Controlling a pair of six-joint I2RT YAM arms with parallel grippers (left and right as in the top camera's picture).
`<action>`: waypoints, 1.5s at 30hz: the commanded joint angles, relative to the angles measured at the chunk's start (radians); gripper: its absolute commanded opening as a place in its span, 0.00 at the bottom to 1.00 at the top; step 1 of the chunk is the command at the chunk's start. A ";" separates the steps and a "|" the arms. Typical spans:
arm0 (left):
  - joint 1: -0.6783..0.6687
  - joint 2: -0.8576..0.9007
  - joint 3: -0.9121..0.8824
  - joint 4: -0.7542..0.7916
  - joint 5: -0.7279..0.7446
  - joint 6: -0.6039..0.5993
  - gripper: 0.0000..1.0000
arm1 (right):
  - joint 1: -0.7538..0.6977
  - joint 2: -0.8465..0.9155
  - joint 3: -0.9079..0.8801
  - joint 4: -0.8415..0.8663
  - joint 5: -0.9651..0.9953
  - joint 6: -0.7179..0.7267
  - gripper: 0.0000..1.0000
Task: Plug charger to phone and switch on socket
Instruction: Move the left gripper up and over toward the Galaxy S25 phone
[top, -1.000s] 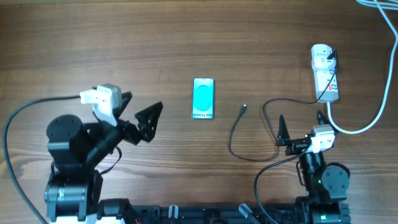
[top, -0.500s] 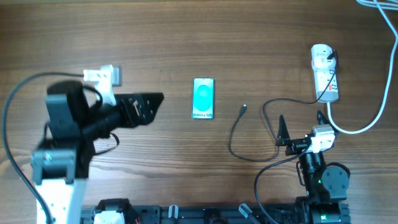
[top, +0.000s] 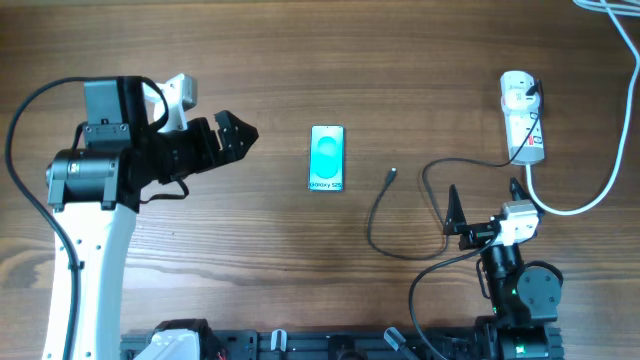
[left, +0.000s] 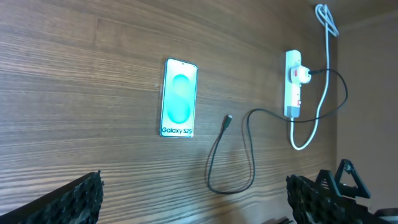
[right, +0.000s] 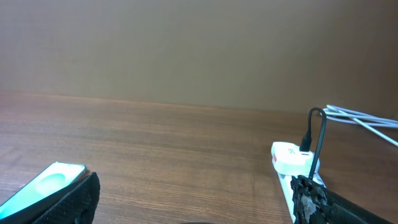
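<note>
The phone (top: 327, 158) lies flat at the table's middle with its cyan screen up; it also shows in the left wrist view (left: 178, 98) and at the lower left of the right wrist view (right: 43, 183). The charger cable (top: 400, 235) loops to its right, and its connector tip (top: 392, 175) lies free on the wood, apart from the phone. The cable's other end is plugged into the white socket (top: 520, 118) at far right. My left gripper (top: 240, 135) is open and empty, left of the phone. My right gripper (top: 483, 200) is open and empty, near the cable loop.
The socket's thicker white cord (top: 600, 190) curves off the table's top right corner. The cable loop (left: 230, 162) and socket (left: 292, 84) show in the left wrist view. The arm bases stand at the front edge.
My left arm has swung up and away from the front edge, and its gripper now sits slightly lower, facing the phone. The right arm, phone and cable have not moved.
</note>
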 joint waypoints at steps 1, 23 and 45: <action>-0.039 -0.002 0.018 -0.004 0.013 -0.050 1.00 | 0.004 -0.007 -0.001 0.002 0.017 0.016 1.00; -0.225 0.382 0.423 -0.328 -0.349 -0.117 1.00 | 0.004 -0.007 -0.001 0.002 0.017 0.016 1.00; -0.307 0.516 0.422 -0.267 -0.348 -0.223 1.00 | 0.004 -0.007 -0.001 0.002 0.017 0.016 1.00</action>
